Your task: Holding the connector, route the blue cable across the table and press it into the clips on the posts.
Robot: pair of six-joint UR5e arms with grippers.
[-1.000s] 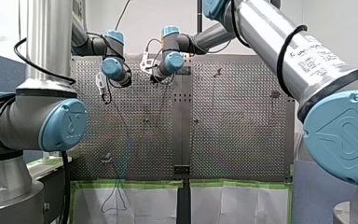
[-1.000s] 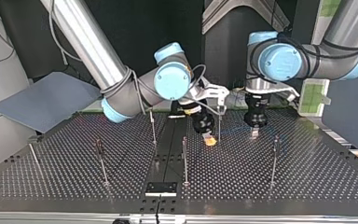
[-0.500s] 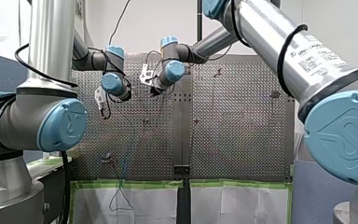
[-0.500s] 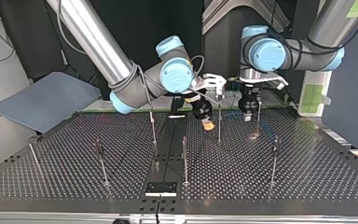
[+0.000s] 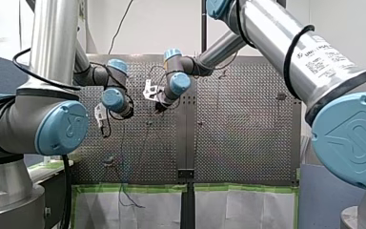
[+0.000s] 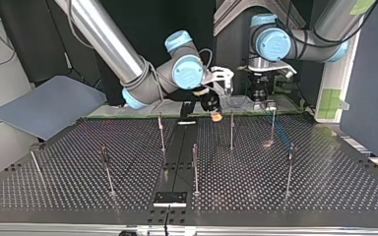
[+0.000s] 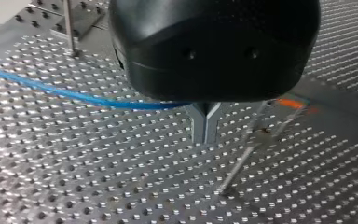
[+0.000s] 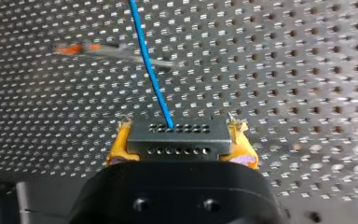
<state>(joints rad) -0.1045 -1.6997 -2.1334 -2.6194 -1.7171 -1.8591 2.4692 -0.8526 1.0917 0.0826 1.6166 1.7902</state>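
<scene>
While my right gripper (image 8: 181, 143) clamps the connector (image 8: 177, 135), my closed left gripper (image 7: 205, 133) seemingly pinches the blue cable (image 7: 74, 95) to guide it.

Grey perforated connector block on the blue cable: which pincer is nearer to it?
Right. My right pincer clamps the grey perforated connector block between its yellow pads; my left pincer sits apart from it, further along the thin blue cable.

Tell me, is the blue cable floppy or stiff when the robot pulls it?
Probably floppy: the blue cable is thin and curves gently in the left wrist view. Pulled, it likely goes straight, as it runs in a line from the connector held by my right gripper. So thin, it's probably light.
</scene>
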